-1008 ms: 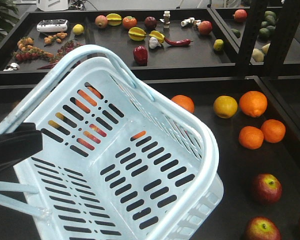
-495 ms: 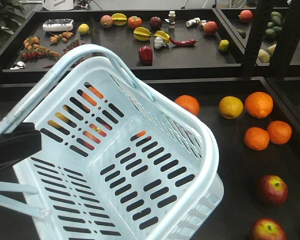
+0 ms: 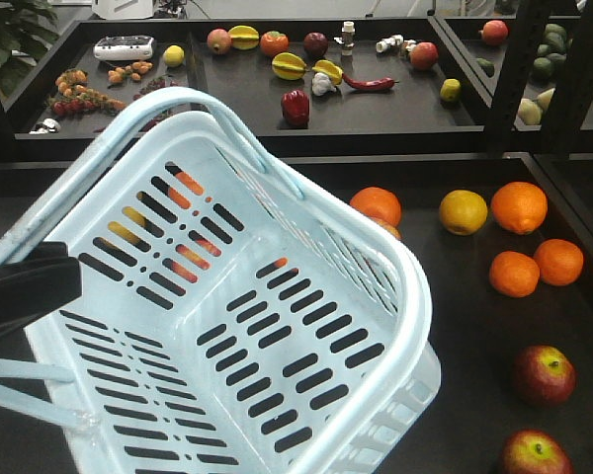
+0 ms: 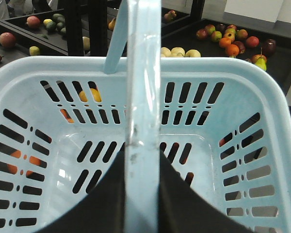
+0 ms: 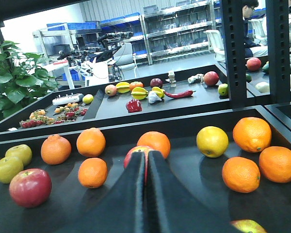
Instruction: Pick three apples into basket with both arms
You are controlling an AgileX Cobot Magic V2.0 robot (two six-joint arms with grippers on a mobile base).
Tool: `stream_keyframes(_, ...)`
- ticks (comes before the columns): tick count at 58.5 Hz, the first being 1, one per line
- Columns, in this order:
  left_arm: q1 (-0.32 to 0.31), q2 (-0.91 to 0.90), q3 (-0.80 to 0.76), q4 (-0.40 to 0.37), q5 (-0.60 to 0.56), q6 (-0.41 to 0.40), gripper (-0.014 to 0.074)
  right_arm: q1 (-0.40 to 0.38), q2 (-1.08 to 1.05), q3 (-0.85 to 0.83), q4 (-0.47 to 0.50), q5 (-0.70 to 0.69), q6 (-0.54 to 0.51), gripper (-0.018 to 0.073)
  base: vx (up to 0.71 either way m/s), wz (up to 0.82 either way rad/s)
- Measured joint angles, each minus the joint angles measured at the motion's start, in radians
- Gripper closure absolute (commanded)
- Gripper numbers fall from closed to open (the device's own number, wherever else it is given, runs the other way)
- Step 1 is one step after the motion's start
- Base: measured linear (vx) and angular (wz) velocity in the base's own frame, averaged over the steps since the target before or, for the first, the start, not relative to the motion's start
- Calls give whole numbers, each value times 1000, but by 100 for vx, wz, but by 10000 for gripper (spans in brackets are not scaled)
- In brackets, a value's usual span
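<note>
We're looking at a very early stage here, as far as we're judging it. The dark surface is carrying all the fruit, and nothing is sitting in the basket yet. Its slotted floor is showing bare in both the front view and the left wrist view, with only bits of orange peeking through the slots from underneath.

The basket is hanging tilted over the left part of the surface. The left tool is pinching one of its swing handles, with a black finger on either side of the pale bar. So the holding half of the job is looking sorted.

The right tool is hovering low over the fruit with its fingers pressed nearly together, and we're seeing nothing between them. It's pointing straight at a red apple lying just beyond the tips, beside an orange.

In the front view we're counting two more apples, one to the right of the basket and another nearer the bottom edge, both lying apart from it.

So we're reckoning all three picks are left to do, and the right tool is needing to spread its fingers before any grab.
</note>
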Motion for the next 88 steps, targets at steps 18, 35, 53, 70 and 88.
stream_keyframes(18,0,0,0,0,0,0,602,0,0,0,0,0,0,564,0,0)
stream_keyframes(35,0,0,0,0,0,0,602,0,0,0,0,0,0,564,0,0)
stream_keyframes(53,0,0,0,0,0,0,602,0,0,0,0,0,0,564,0,0)
stream_keyframes(70,0,0,0,-3,-66,0,602,0,0,0,0,0,0,564,0,0)
stream_keyframes(88,0,0,0,-8,-75,0,602,0,0,0,0,0,0,564,0,0)
